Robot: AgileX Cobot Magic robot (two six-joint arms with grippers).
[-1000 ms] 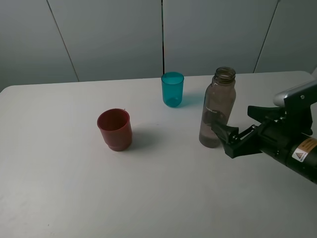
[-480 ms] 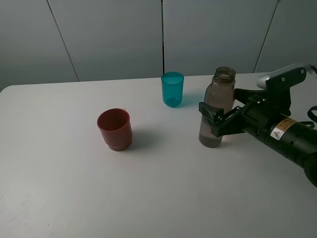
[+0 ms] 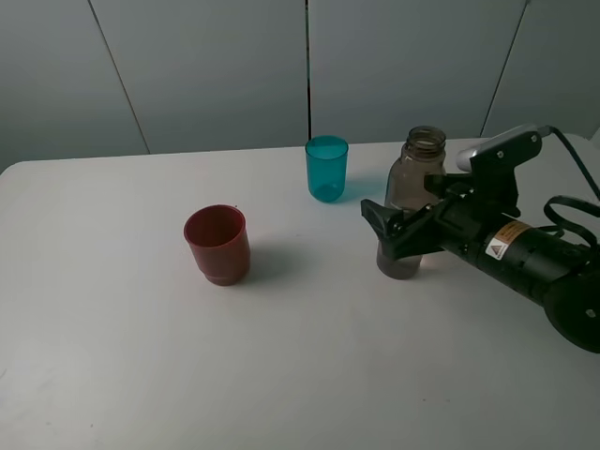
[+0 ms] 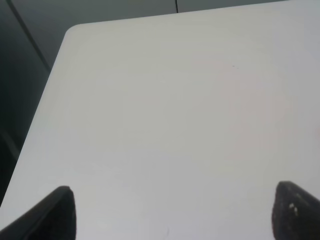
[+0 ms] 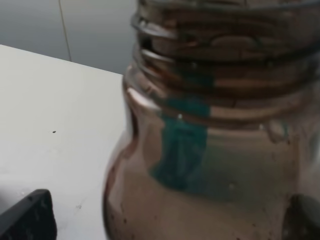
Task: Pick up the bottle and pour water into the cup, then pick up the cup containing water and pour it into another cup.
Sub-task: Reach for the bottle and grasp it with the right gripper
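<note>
The tall clear grey-tinted plastic bottle (image 3: 416,178) stands upright between the spread, unclenched jaws of the right gripper (image 3: 401,217).

Table (image 3: 112,356): bottle (image 3: 417,178), teal cup (image 3: 326,169), red cup (image 3: 217,244)

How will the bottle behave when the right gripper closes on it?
Probably tippy: the bottle is tall and narrow, so an off-centre push from the right gripper could topple it. Its smooth plastic wall may slip or flex.
</note>
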